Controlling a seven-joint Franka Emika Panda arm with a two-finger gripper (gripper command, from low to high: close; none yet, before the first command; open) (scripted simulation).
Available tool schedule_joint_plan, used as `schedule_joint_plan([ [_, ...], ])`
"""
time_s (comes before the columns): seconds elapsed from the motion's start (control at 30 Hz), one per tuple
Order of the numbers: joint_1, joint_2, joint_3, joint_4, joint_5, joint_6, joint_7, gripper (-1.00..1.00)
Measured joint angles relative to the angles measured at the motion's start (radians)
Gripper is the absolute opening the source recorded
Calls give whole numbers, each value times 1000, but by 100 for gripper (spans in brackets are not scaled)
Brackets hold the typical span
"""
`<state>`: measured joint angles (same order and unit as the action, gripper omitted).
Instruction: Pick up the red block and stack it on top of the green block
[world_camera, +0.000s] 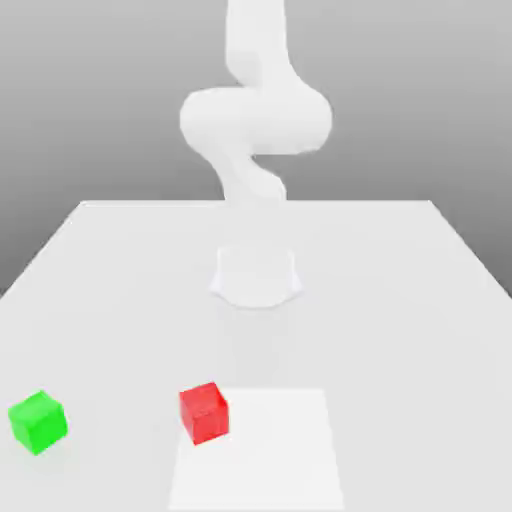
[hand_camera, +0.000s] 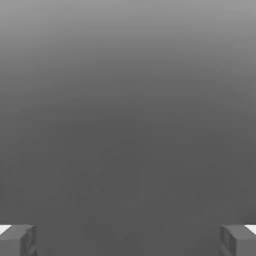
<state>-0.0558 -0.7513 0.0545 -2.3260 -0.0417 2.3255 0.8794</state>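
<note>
- The table (world_camera: 400, 300) was a plain white, matte slab, its far edge meeting a bare grey backdrop that faded from lighter to darker; a slightly brighter square patch (world_camera: 270, 450) lay at the middle of the near edge.
- No brand, label or writing could be read on anything.
- The white arm (world_camera: 255, 120) rose from its round base (world_camera: 256, 275) near the middle of the table.
- The red block (world_camera: 204, 411) sat flat on the far corner of that patch toward the exterior view's left, one vertical edge turned toward the camera; being a cube, it had no long axis.
- The green block (world_camera: 38, 421) sat flat near the table's near edge, close to the corner on the exterior view's left, well apart from the red one and likewise turned corner-on.
- In the hand view the gripper (hand_camera: 128, 240) had its two grey fingers (hand_camera: 17, 240) spread wide, with nothing between them.
</note>
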Motion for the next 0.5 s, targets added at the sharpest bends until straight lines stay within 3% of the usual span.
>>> schedule_joint_plan([
  [0.5, -295, 336, 228, -151, -236, 137, 466, 0],
])
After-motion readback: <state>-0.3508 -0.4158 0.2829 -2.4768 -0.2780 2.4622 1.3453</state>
